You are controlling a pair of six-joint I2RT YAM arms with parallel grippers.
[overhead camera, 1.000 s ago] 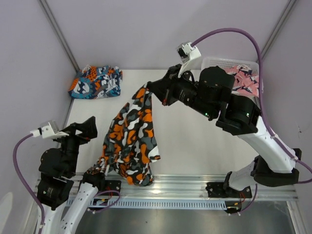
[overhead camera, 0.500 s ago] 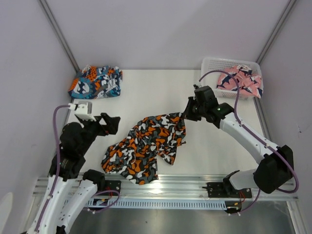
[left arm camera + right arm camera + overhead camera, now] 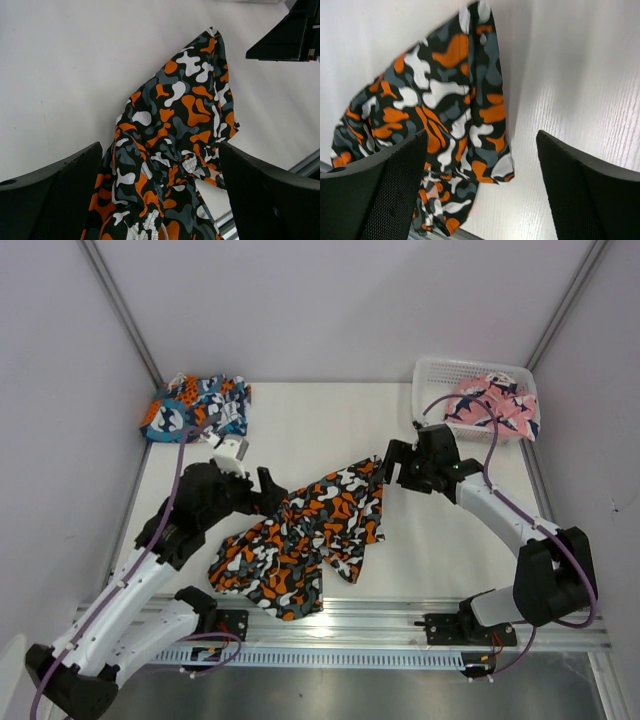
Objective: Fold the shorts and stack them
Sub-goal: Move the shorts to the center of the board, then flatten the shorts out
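The orange-black-white camouflage shorts (image 3: 300,535) lie crumpled in the middle of the table, also in the left wrist view (image 3: 175,135) and the right wrist view (image 3: 440,115). My right gripper (image 3: 388,468) (image 3: 480,190) hangs open just over their far right corner, holding nothing. At their left edge my left gripper (image 3: 272,490) (image 3: 160,200) stands open above the fabric. The blue-teal-orange shorts (image 3: 195,408) sit folded at the back left. Pink patched shorts (image 3: 492,405) lie in the basket.
A white mesh basket (image 3: 430,365) stands at the back right corner. A metal rail (image 3: 400,615) runs along the near table edge, and the camouflage shorts reach close to it. Walls close in on the left, back and right.
The right gripper came down from high up, laid the camouflage shorts on the table and opened, letting them go. The left arm moved right and down toward the shorts' left edge.
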